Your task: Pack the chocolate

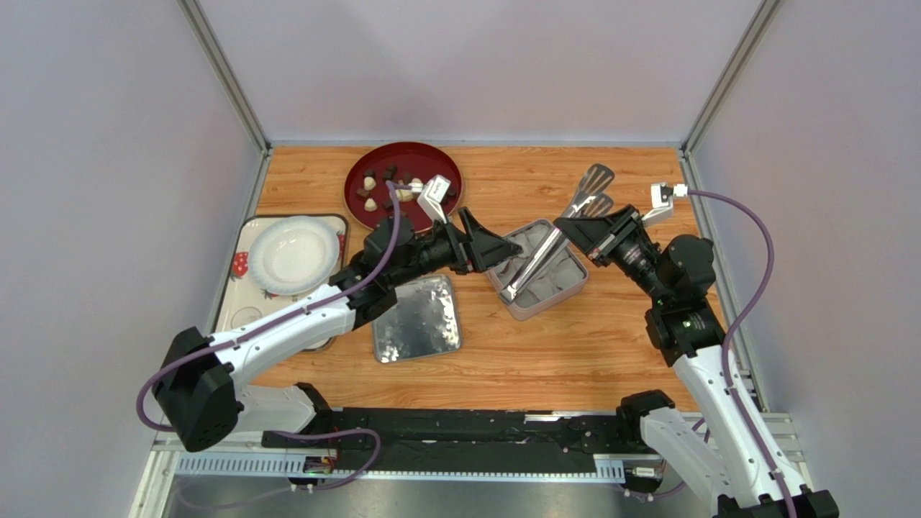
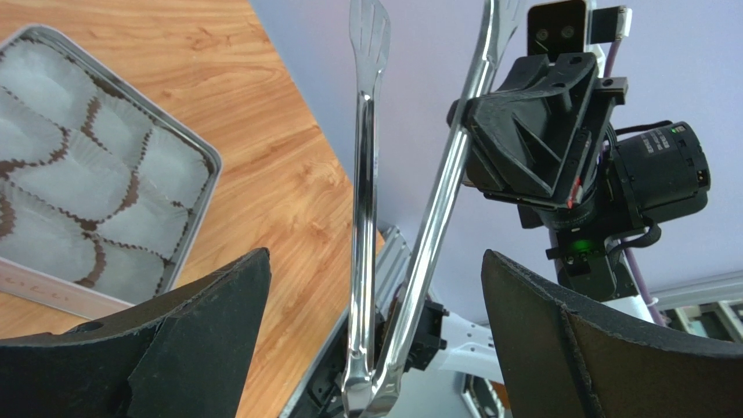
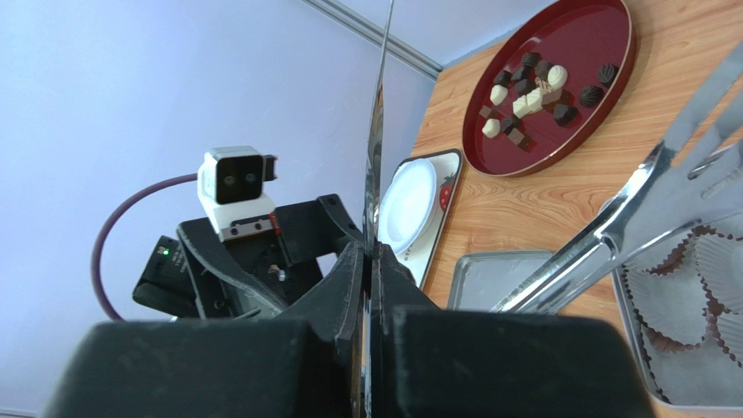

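tongs (image 1: 546,257) in r gripper (image 1: 581,230), over tin (image 1: 541,313)

Both yr arms wore white shells over the long links w/ black joints: left arm (image 1: 287,324), right arm (image 1: 719,389). Each carried a purple cable (image 3: 98,261) running from the base to a small white wrist cam (image 3: 235,187) w/ two dark lenses. A green LED (image 2: 575,246) glowed on the black motor housing behind yr right pincer (image 1: 570,231). On yr left pincer (image 1: 492,246) the fingers (image 2: 209,340) were matte black wedges, rough at the edges. A small red mark sat on each pincer body.
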`<state>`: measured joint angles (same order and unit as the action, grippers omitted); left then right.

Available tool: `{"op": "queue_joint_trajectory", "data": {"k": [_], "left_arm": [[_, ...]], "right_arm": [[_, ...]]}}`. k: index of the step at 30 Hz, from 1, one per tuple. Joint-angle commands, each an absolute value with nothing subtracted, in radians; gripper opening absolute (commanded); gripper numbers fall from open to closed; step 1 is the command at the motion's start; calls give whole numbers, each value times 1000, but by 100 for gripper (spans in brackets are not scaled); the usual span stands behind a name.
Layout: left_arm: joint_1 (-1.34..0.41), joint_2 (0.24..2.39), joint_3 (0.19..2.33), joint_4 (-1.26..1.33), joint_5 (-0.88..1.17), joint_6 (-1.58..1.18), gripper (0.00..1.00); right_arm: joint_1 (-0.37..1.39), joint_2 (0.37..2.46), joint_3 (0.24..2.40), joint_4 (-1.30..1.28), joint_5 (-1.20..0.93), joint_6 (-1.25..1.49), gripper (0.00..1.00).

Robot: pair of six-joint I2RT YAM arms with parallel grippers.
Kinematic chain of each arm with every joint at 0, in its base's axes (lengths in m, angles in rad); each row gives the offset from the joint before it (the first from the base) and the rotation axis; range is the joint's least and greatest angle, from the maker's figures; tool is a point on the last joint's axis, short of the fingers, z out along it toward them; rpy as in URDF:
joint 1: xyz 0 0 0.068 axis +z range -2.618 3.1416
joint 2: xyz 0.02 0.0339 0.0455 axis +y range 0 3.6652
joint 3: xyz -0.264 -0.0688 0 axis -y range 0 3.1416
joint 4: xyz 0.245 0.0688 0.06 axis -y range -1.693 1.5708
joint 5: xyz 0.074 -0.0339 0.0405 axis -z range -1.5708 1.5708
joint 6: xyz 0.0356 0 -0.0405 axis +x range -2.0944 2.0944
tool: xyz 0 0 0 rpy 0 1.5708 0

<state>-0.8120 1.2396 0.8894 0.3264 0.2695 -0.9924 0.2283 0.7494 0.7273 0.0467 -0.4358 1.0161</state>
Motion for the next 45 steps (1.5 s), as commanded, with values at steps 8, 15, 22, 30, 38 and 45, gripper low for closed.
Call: {"op": "queue_joint_trajectory", "data": {"k": [8,15,22,30,38,45], "left_arm": [[-847,1353,946,472,385,-1129,99],[-861,1387,972,497,417,-1157,99],[-861,1414,979,541,429,-1196,89],[-861,1453,968,603,456,-1256,88],[-861,1470,968,612,477,-1284,88],[-861,1453,950,634,462,-1287,79]], "right_arm": [[236,749,715,224,-429,1032,0],[253,790,686,285,-437,1029,0],[270,824,672,340,-440,1026,0],[272,847,683,368,-449,1026,0],[273,862,689,380,-449,1006,0],[273,867,673,388,-469,993,0]]}}
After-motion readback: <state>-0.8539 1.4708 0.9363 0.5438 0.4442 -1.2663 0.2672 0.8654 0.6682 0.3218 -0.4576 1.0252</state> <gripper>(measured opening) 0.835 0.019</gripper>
